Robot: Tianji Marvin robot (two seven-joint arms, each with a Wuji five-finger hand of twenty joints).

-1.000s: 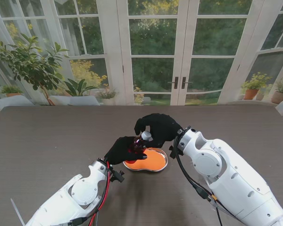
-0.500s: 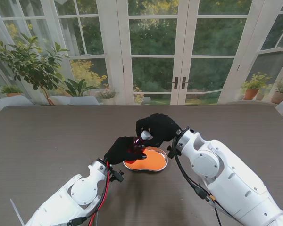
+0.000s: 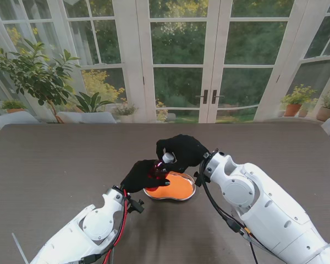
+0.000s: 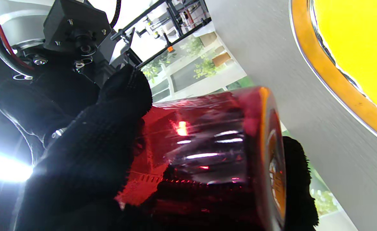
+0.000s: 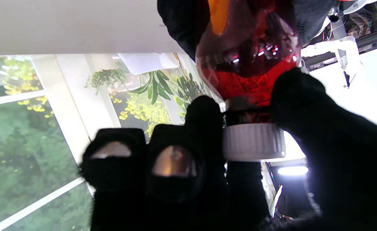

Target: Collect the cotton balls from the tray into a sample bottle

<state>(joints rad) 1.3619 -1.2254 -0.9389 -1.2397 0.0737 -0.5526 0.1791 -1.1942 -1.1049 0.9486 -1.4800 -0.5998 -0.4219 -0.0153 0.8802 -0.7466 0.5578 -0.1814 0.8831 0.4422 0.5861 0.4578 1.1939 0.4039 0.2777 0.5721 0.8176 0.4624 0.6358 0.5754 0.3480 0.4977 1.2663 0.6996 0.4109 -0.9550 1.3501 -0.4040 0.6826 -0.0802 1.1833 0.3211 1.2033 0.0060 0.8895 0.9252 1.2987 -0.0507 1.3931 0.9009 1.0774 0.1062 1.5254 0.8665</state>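
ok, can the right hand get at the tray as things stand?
Probably not yet: the right hand is shut on the white cap above the red bottle in the left hand. The tray lies uncovered beneath.

The left hand (image 4: 89, 154), in a black knit glove, was wrapped around a dark red translucent sample bottle (image 4: 207, 144), which lay crosswise against the palm. One gloved finger (image 4: 127, 93) curled over the bottle's near side, and another fingertip (image 4: 296, 179) pressed on its far side, beside its flat end. That flat end, ringed with an orange tint, faced the grey table (image 4: 272, 57) just beyond the fingertips. Farther out past the bottle, the tray's (image 4: 336, 86) shiny metal rim curved by, orange inside and bright yellow deeper in. Behind the hand stood black wrist hardware (image 4: 76, 35) with a red cable (image 4: 2, 32).
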